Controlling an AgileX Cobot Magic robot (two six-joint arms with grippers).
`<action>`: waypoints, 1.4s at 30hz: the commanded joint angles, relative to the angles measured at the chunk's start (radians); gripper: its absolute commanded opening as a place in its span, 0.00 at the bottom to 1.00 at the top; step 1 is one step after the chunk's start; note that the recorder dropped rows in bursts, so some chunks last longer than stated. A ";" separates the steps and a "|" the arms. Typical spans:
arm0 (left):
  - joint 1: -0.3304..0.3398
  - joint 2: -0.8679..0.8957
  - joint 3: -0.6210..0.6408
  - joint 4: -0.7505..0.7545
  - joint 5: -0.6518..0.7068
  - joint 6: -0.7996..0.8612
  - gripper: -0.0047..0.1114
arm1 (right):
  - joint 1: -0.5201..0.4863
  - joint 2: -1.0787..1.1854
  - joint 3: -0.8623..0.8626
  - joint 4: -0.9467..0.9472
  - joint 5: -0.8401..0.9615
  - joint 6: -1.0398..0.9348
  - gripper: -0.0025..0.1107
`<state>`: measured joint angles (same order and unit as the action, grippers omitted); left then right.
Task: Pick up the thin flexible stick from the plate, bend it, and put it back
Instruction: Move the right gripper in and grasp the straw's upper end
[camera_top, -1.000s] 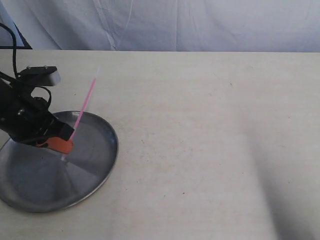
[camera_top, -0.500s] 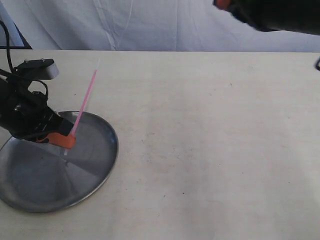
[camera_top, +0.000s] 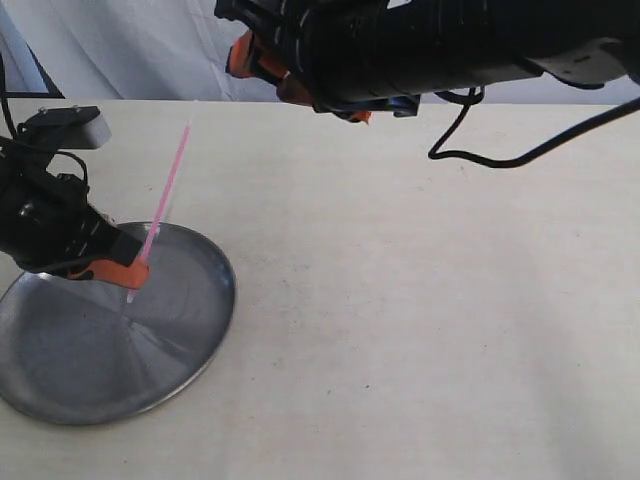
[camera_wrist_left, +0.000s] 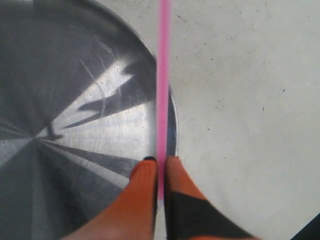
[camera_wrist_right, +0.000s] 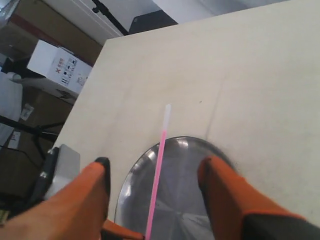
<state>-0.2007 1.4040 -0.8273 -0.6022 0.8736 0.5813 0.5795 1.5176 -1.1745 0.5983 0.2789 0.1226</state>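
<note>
My left gripper (camera_top: 128, 272) is shut on the lower end of the thin pink stick (camera_top: 168, 190), above the silver plate (camera_top: 205, 325). The stick slants up and away over the table, its pale tip at the top. In the left wrist view the orange fingertips (camera_wrist_left: 148, 172) pinch the stick (camera_wrist_left: 163, 75) over the plate's rim (camera_wrist_left: 171, 125). My right gripper (camera_top: 263, 68) hangs high at the back, beyond and right of the stick's top, open. In its own view the right gripper (camera_wrist_right: 155, 170) frames the stick (camera_wrist_right: 159, 165) and the plate (camera_wrist_right: 195, 200) between wide-apart fingers.
The black right arm (camera_top: 450, 45) stretches across the top of the exterior view, with a cable (camera_top: 480, 130) drooping over the table. A white cloth (camera_top: 120, 50) backs the table. Beyond the table's left edge stands a cardboard box (camera_wrist_right: 57, 67).
The right arm has swept in from the upper right and now reaches across to above the stick's top. The left gripper has lifted the stick slightly and held it steeper.
</note>
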 joint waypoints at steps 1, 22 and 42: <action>-0.002 -0.007 -0.002 -0.019 0.000 0.005 0.04 | 0.025 0.042 -0.007 0.079 -0.033 -0.032 0.51; -0.002 -0.007 -0.002 -0.048 0.011 0.027 0.04 | 0.119 0.254 -0.073 0.194 -0.226 -0.053 0.51; -0.002 -0.007 -0.002 -0.041 0.011 0.031 0.04 | 0.131 0.410 -0.206 0.196 -0.232 -0.072 0.27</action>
<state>-0.2007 1.4040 -0.8273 -0.6358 0.8776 0.6062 0.7102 1.9294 -1.3737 0.7974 0.0657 0.0591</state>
